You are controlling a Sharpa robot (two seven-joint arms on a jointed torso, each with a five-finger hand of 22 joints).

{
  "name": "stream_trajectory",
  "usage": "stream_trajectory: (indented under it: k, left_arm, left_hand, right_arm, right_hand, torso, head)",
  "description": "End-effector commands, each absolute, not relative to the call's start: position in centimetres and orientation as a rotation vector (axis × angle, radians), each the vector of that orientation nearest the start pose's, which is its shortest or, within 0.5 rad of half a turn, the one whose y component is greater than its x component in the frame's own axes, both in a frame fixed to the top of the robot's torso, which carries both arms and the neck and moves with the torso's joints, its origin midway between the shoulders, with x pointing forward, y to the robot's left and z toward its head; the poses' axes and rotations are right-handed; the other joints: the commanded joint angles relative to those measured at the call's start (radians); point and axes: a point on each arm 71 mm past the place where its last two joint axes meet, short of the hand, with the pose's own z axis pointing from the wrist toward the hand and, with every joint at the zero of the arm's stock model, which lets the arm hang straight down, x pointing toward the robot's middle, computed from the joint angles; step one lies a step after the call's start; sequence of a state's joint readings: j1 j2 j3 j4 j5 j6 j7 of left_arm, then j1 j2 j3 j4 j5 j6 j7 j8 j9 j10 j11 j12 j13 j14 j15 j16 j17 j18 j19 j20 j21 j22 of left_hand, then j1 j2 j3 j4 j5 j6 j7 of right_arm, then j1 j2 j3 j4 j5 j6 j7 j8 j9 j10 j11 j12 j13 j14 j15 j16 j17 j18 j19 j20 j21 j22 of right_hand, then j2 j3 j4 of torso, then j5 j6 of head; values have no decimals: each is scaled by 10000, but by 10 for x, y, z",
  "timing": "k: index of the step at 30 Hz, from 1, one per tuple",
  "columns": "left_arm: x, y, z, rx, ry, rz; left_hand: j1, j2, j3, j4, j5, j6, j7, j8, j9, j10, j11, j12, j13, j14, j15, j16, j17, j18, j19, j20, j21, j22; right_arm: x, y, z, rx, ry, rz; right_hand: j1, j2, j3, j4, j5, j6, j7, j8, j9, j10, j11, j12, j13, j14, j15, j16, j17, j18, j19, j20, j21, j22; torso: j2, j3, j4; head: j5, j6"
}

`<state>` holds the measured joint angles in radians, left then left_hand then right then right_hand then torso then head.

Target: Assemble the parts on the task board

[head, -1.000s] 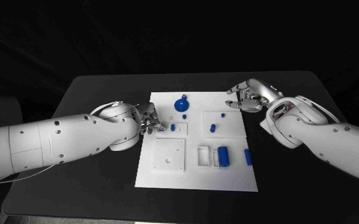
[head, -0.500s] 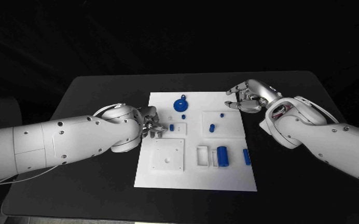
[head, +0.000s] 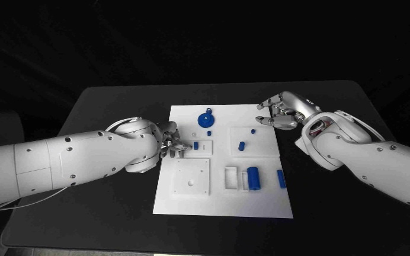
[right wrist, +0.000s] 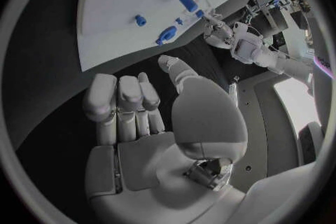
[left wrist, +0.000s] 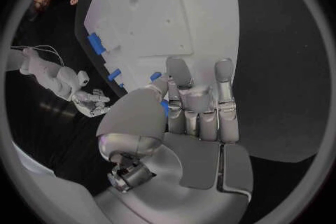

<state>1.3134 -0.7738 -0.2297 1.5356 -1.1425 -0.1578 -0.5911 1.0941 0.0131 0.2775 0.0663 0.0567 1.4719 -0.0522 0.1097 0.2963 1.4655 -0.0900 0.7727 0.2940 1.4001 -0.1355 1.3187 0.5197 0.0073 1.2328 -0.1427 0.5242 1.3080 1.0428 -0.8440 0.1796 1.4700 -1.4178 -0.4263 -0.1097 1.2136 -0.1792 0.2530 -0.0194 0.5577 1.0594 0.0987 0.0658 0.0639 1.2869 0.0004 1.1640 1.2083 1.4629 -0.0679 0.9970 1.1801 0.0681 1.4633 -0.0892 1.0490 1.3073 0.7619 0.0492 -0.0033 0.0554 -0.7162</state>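
The left robot hand (head: pixel 171 140) is closed just beside a small blue peg (left wrist: pixel 164 107) at the flat white task board's (head: pixel 256 205) left edge on the black desk (head: pixel 111 108). The right robot hand (head: pixel 282 114) is hanging curled and empty by the far right corner.

Left white arm enters from the left edge; its silver many-fingered left hand (head: pixel 173 141) is lowered, fingers (left wrist: pixel 223 95) extended forward side by side, thumb folded across. Right white arm enters from the right; silver right hand (head: pixel 282 111) shows fingers (right wrist: pixel 120 98) curled inward, holding nothing.
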Motion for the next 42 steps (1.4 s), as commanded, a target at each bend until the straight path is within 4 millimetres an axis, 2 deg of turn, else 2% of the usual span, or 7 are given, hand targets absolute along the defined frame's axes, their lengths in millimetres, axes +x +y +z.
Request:
stream_trajectory:
  k: [1,2,7,10,38,41,42]
  left_arm:
    - [473,206,-238,-2197,21878,-2008]
    - [473,206,-237,-2213,21859,-2012]
    - [472,209,-235,-2315,21745,-2080]
    - [472,210,-233,-2404,21688,-2171]
    - [475,213,-218,-3009,21051,-2934]
    - [474,214,-217,-3049,21004,-3015]
    - [474,214,-217,-3070,20988,-3052]
  left_hand:
    - [-205,-584,-1,310,-63,97,46,-21,-40,491,19,52,-41,-63,-11,-71,-44,19,14,17,-70,182]
    - [-97,-1094,390,921,-71,143,46,-37,-119,496,11,41,-113,-65,-30,-102,-76,-3,21,-10,-99,183]
    - [-38,-1859,496,1758,-82,170,46,-106,-240,492,-18,8,-195,-109,-54,-155,-150,-38,19,-57,-131,179]
    - [105,-2072,406,2146,-83,129,83,-231,-337,493,-12,-35,-253,-127,-57,-196,-195,-67,11,-81,-163,173]
    - [285,-2274,137,2133,-82,56,143,-369,-610,493,22,-299,-532,-208,-80,-604,-511,-73,77,-116,-485,157]
    - [270,-2416,-190,2063,-84,-78,197,-395,-630,475,64,-467,-591,-304,-76,-733,-553,-73,36,-123,-562,139]
    - [307,-2340,-810,2011,-64,-135,214,-378,-620,474,82,-568,-614,-345,-58,-794,-578,-73,13,-112,-605,129]
  right_arm:
    - [498,-226,-179,842,15316,6662]
    - [497,-226,-179,842,15316,6663]
    - [497,-226,-179,845,15325,6663]
    - [497,-226,-180,847,15332,6662]
    - [497,-226,-182,853,15379,6674]
    - [497,-226,-182,857,15376,6669]
    - [497,-226,-182,858,15374,6668]
  right_hand:
    - [-95,35,47,17,60,79,21,-38,-15,-11,-45,-33,1,0,-43,-54,-5,104,460,-16,-49,1364]
    - [-95,35,47,17,60,79,21,-38,-15,-11,-45,-33,1,0,-43,-54,-5,104,460,-16,-49,1364]
    - [-107,33,49,3,82,77,20,-40,-15,-10,-47,-37,3,-1,-45,-61,-8,104,460,-18,-58,1362]
    - [-107,33,49,3,82,77,20,-40,-15,-10,-47,-37,3,-1,-45,-61,-8,104,460,-18,-58,1362]
    - [-107,33,49,3,82,77,20,-40,-15,-10,-47,-37,3,-1,-45,-61,-8,104,460,-18,-58,1362]
    - [-107,33,49,3,82,77,20,-40,-15,-10,-47,-37,3,-1,-45,-61,-8,104,460,-18,-58,1362]
    - [-107,33,49,3,82,77,20,-40,-15,-10,-47,-37,3,-1,-45,-61,-8,104,460,-18,-58,1362]
  torso:
    - [-9,-5,-2]
    - [-9,-6,-2]
    - [-8,-14,2]
    - [-5,-13,3]
    - [-5,4,-1]
    - [-10,1,-1]
    - [-11,0,0]
  head:
    - [7,13]
    - [7,13]
    - [13,31]
    - [25,33]
    - [60,99]
    - [54,109]
    - [53,113]
